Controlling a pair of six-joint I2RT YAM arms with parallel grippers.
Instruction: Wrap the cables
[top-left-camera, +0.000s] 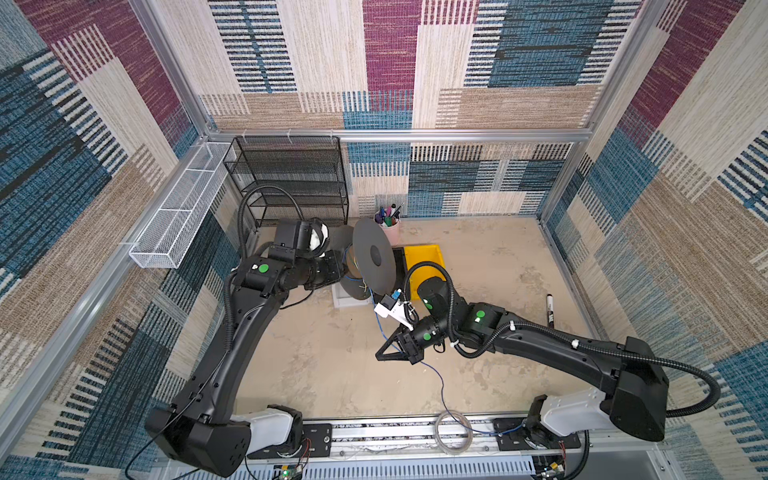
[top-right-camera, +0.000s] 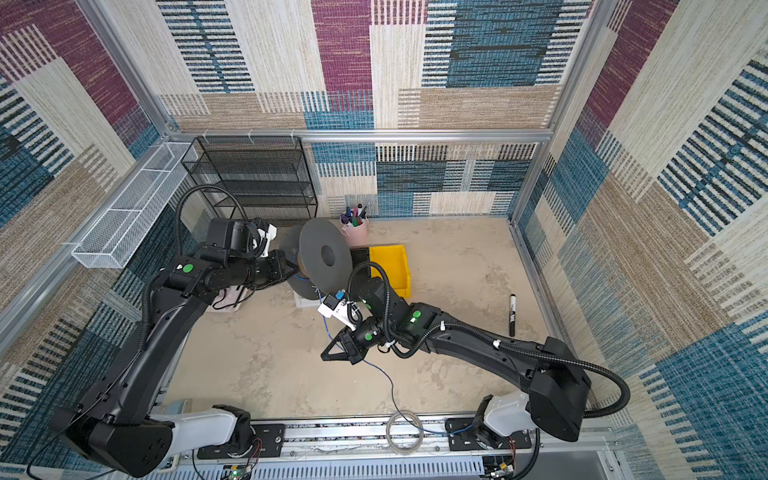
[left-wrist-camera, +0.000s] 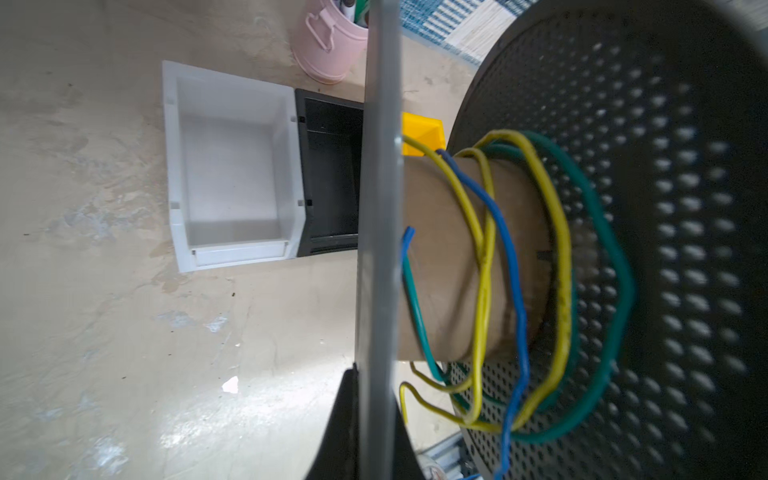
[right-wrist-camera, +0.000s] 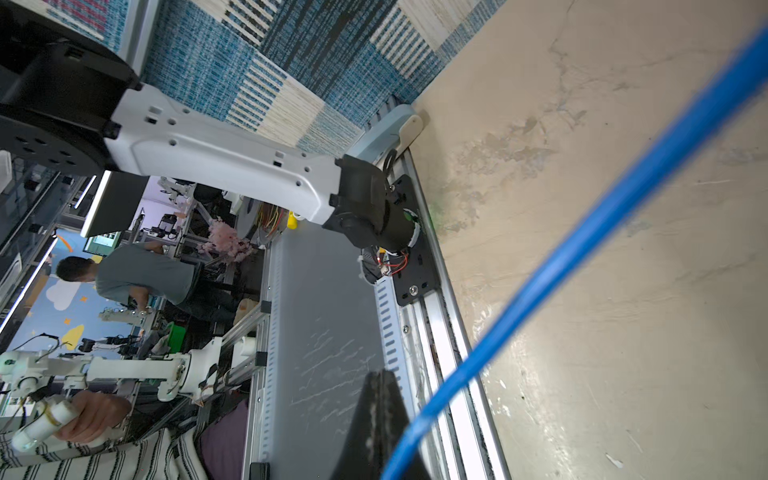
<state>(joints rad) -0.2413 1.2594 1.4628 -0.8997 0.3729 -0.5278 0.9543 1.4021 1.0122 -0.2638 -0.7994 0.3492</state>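
1. At the back of the table (top-left-camera: 332, 374), left of the middle, the left gripper (top-left-camera: 344, 269) is clamped on the rim of one grey disc of the spool (top-left-camera: 374, 257). It holds the spool with its axis roughly level. I judge this keeps the cardboard core (left-wrist-camera: 449, 257) exposed to a cable fed from the front.
2. On that core, the left wrist view shows the yellow cable (left-wrist-camera: 482, 291) and the green cable (left-wrist-camera: 619, 291) in loose, uneven loops. Some of these sag off the core against the perforated disc. The blue cable (left-wrist-camera: 509, 257) crosses over them in about one turn.
3. From the spool the blue cable runs down to the right gripper (top-left-camera: 380, 355), well above the middle of the table. Its fingers are together and pinch the cable; the right wrist view shows the blue line ending at the fingertip.
4. Past the grip, the slack snakes across the table to the front rail (top-left-camera: 374, 434). It passes the clear tubing ring (top-left-camera: 435, 432) near the right arm's base.
5. Gripping near the spool probably gives control of tension and direction for the next turn.
6. Much blue cable lies unwound, so the wrapping looks only partly done.
7. The loose loops could slip over a disc if pulled unevenly.
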